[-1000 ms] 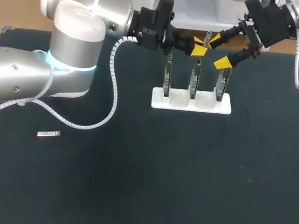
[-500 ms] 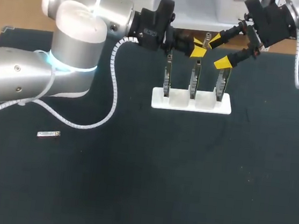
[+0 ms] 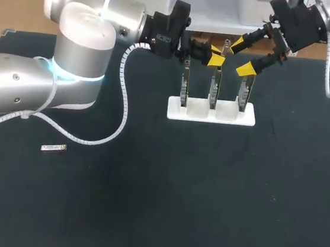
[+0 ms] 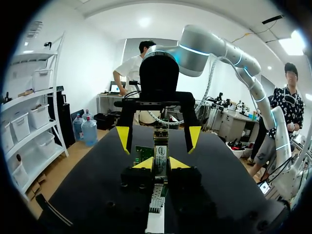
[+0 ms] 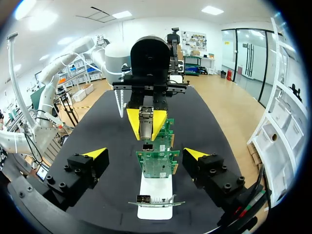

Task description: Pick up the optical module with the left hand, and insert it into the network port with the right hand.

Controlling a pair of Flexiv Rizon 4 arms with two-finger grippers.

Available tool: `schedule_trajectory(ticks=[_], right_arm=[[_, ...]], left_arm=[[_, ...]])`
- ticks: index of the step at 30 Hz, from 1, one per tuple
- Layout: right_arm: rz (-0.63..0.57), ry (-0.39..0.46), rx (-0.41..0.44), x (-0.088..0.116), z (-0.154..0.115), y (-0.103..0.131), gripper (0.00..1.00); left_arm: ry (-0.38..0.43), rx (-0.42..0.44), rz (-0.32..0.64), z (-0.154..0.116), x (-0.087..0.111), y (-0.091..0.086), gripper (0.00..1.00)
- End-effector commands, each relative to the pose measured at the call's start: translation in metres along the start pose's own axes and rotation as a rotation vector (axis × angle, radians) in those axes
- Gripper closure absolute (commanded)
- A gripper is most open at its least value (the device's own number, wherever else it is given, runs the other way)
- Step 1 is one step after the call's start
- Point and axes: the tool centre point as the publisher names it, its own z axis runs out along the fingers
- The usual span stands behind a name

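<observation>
Yellow-tipped, your left pincer (image 4: 161,164) pinched the module (image 4: 160,152); your spread right pincer (image 5: 145,155) hovered still near it.

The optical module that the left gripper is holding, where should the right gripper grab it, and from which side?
Probably by the free end of the optical module, which sticks out past the left gripper's yellow tips and is its only bare part. Bring the open right gripper in head-on, facing the left one, with a finger on either side.
</observation>
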Motion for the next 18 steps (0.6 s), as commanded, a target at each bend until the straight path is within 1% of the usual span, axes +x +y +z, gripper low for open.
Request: schedule_trajectory(ticks=[1,18], right_arm=[[-0.001,0.000,0.004,0.0002,0.0001,0.0016,0.00],[-0.001,0.000,0.004,0.0002,0.0001,0.0016,0.00]], left_arm=[[0.001,-0.001,0.003,0.0001,-0.0011,-0.0023,1.00],[-0.003,0.023,0.004,0.0064,-0.0023,-0.0041,1.00]])
